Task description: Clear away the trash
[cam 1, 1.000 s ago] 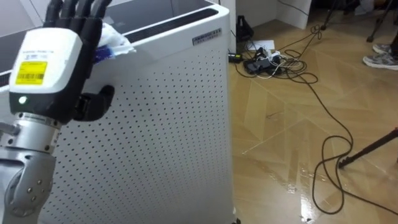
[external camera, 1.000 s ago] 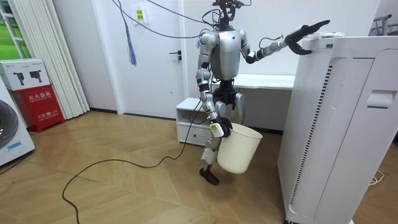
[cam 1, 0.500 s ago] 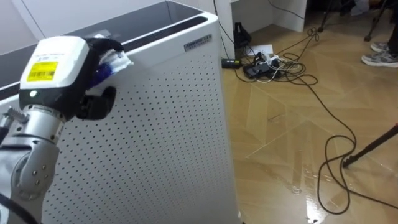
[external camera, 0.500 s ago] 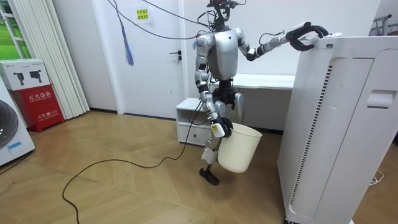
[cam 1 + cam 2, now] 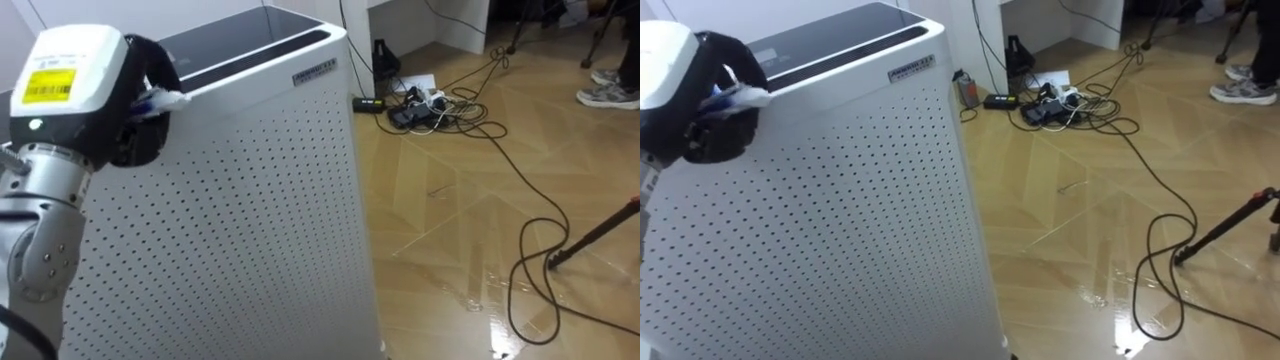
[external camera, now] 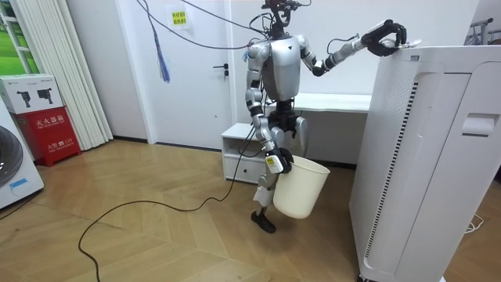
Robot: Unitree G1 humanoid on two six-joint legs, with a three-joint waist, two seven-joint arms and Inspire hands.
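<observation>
My left hand (image 5: pixel 70 90) is raised at the top near edge of a tall white perforated appliance (image 5: pixel 250 200). Its fingers are curled round a crumpled white and blue wrapper (image 5: pixel 163 98), and a scrap of it pokes out beside the thumb. The right eye view shows the same hand (image 5: pixel 695 95) and wrapper (image 5: pixel 742 96). In the room view I stand beside the appliance (image 6: pixel 423 157) with the left hand (image 6: pixel 385 37) up at its top. My right hand (image 6: pixel 275 163) hangs low and holds a white bucket (image 6: pixel 301 186) by its rim.
A tangle of cables and a power strip (image 5: pixel 430 100) lies on the wooden floor to the right. A dark stand leg (image 5: pixel 600 235) crosses the floor, and a person's shoe (image 5: pixel 605 92) shows at the far right. A low white cabinet (image 6: pixel 243 153) stands behind me.
The left hand's fingers went from straight over the wrapper to curled round it. The hand has drawn back slightly from the appliance's top. The right arm and bucket have not moved.
</observation>
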